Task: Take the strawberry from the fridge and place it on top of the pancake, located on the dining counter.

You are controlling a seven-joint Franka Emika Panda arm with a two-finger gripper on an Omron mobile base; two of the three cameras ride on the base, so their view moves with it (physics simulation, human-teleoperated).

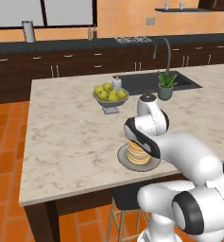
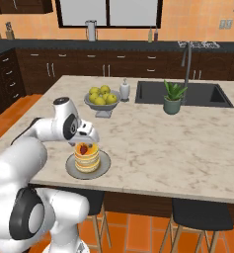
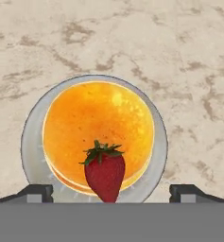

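Two-finger gripper [image 3: 111,191] above the plate, jaws spread wide and gripping nothing. Small red strawberry [image 3: 104,173] with green leaves lies between the fingertips, touching neither, on the orange-topped golden pancake stack [image 3: 98,127]; round grey plate [image 3: 31,146] rests on the beige marbled dining counter [image 3: 179,56].

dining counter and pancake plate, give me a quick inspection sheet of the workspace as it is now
surface: dining counter, beige marbled top
job's things: strawberry on the pancake, near its edge; grey plate under it
clutter: fruit bowl, soap dispenser, potted plant
grippers: gripper open, above the stack, fingertips apart either side of the berry
cables: nothing seen
surroundings: sink, dark wall cabinets, stool
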